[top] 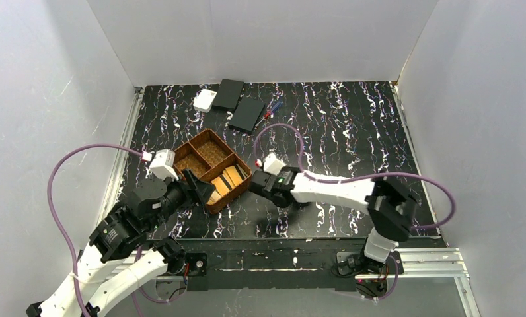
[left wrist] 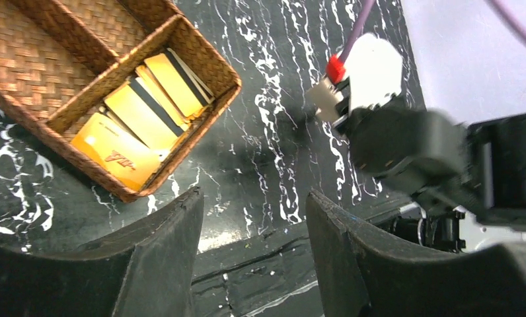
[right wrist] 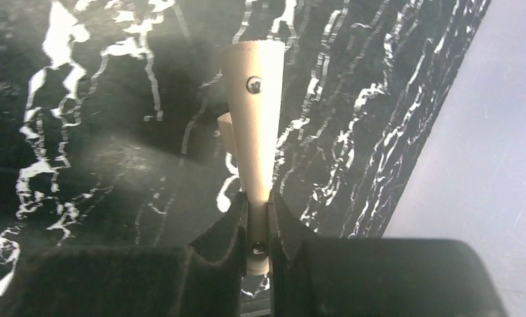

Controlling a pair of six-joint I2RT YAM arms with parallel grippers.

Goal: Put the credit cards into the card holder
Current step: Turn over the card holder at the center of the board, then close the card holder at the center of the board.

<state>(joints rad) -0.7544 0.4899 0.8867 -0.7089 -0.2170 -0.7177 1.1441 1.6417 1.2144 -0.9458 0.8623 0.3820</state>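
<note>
The thin orange-gold plastic credit cards (left wrist: 141,112), several with black stripes, lie flat and overlapping in one long compartment of a brown woven tray (left wrist: 222,71) on the desk's left half, toward its near edge. The small tan-beige folding card holder (right wrist: 254,119), seen edge-on with a round snap, is pinched at one end by the right gripper (right wrist: 257,206) mid-desk near the near edge.

Overhead, the card holder (right wrist: 254,125) was hidden by the right pincer (right wrist: 258,210); the woven tray (left wrist: 211,56) was cropped in the left wrist view.
</note>
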